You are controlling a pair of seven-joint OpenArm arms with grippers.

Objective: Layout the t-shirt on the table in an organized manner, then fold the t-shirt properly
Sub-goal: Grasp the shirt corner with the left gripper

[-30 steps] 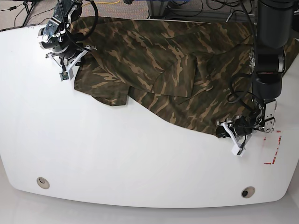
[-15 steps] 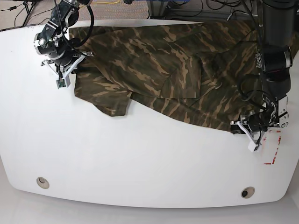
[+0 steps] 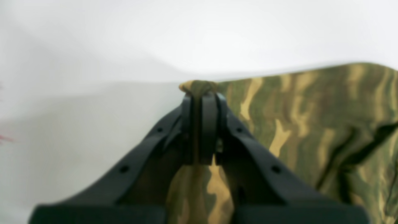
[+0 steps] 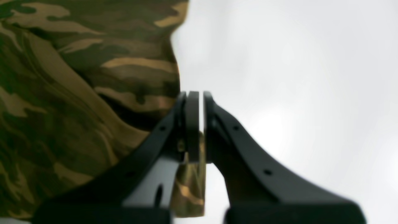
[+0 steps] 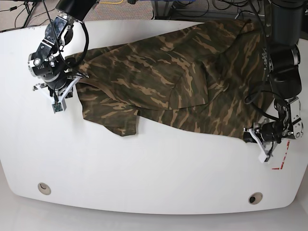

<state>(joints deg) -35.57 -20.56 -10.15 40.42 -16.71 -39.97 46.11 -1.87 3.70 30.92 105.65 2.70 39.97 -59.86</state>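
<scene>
The camouflage t-shirt (image 5: 163, 82) lies spread across the far half of the white table (image 5: 144, 163), with one sleeve (image 5: 122, 124) pointing toward the front. In the base view my right gripper (image 5: 72, 83) is shut on the shirt's left edge. My left gripper (image 5: 249, 135) is shut on its lower right corner. The left wrist view shows the left gripper (image 3: 200, 96) pinching a fold of t-shirt (image 3: 311, 118) cloth. In the right wrist view the right gripper (image 4: 196, 95) has t-shirt (image 4: 77, 77) cloth caught between its pads.
Two round grommets (image 5: 44, 187) (image 5: 255, 198) sit near the table's front edge. A red-outlined mark (image 5: 282, 161) lies just right of the left gripper. The shirt's far right part hangs near the table's back edge under the left arm (image 5: 281, 53).
Both grippers have pulled outward and toward the front, the right one leftward and the left one rightward. The shirt has stretched wider and flatter between them.
</scene>
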